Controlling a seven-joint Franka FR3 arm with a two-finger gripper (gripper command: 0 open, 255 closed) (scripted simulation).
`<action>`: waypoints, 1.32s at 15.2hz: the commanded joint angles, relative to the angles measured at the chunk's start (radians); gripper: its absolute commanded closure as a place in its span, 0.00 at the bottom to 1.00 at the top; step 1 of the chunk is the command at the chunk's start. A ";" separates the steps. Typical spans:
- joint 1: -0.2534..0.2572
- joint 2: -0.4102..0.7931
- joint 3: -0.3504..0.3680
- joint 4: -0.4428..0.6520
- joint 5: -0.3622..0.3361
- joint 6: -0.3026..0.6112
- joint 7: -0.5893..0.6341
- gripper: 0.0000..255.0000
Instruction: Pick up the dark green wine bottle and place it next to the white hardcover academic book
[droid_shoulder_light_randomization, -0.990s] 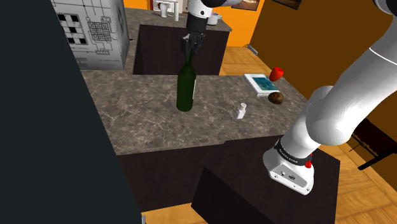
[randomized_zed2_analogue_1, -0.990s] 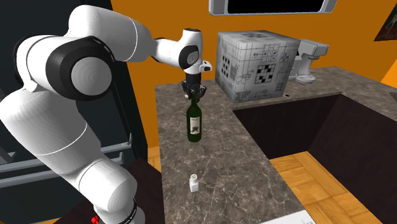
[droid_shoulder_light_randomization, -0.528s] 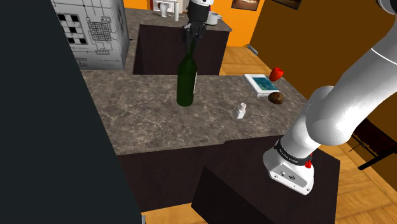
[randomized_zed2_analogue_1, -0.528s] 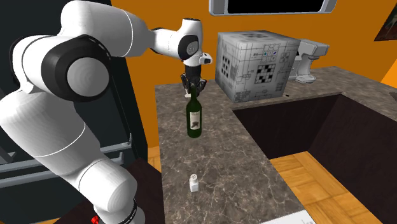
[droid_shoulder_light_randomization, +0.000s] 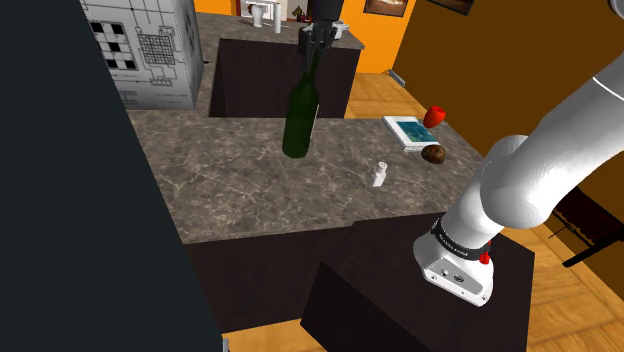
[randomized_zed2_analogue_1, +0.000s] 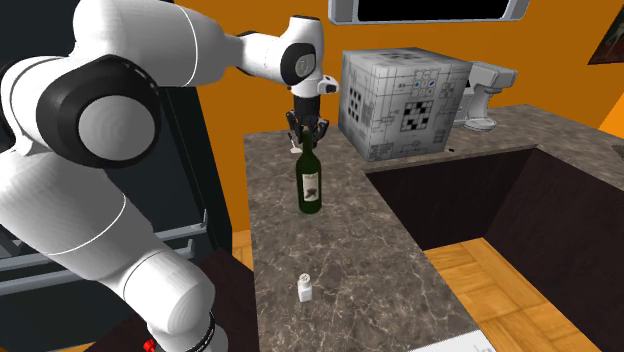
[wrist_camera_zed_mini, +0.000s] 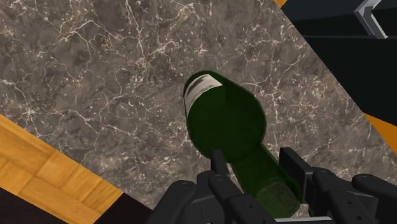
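Note:
The dark green wine bottle (droid_shoulder_light_randomization: 300, 115) with a pale label hangs slightly tilted just above the marbled counter (droid_shoulder_light_randomization: 230, 195). My black gripper (droid_shoulder_light_randomization: 318, 42) is shut on the bottle's neck. In the second exterior view the gripper (randomized_zed2_analogue_1: 306, 140) clasps the top of the bottle (randomized_zed2_analogue_1: 311, 188). From the wrist, the bottle (wrist_camera_zed_mini: 226, 121) runs away from the gripper (wrist_camera_zed_mini: 254, 164) toward the counter (wrist_camera_zed_mini: 95, 76). The white book (droid_shoulder_light_randomization: 408, 131) with a teal cover picture lies flat near the counter's end on the shoulder view's right.
A small white shaker (droid_shoulder_light_randomization: 379, 174) stands between bottle and book. A red object (droid_shoulder_light_randomization: 434, 116) and a brown lump (droid_shoulder_light_randomization: 433, 154) sit by the book. A grey patterned box (droid_shoulder_light_randomization: 150, 50) stands at the back left. A dark panel (droid_shoulder_light_randomization: 80, 200) blocks the shoulder view's left.
The gripper has risen with the bottle, lifting it off the counter and shifting it slightly toward the shoulder view's right. The bottle now leans a little.

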 joint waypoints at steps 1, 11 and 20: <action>-0.015 -0.045 -0.021 -0.044 -0.004 -0.002 -0.034 1.00; -0.105 -0.237 -0.156 -0.211 -0.057 -0.036 -0.231 1.00; -0.194 -0.336 -0.302 -0.264 -0.135 -0.083 -0.425 1.00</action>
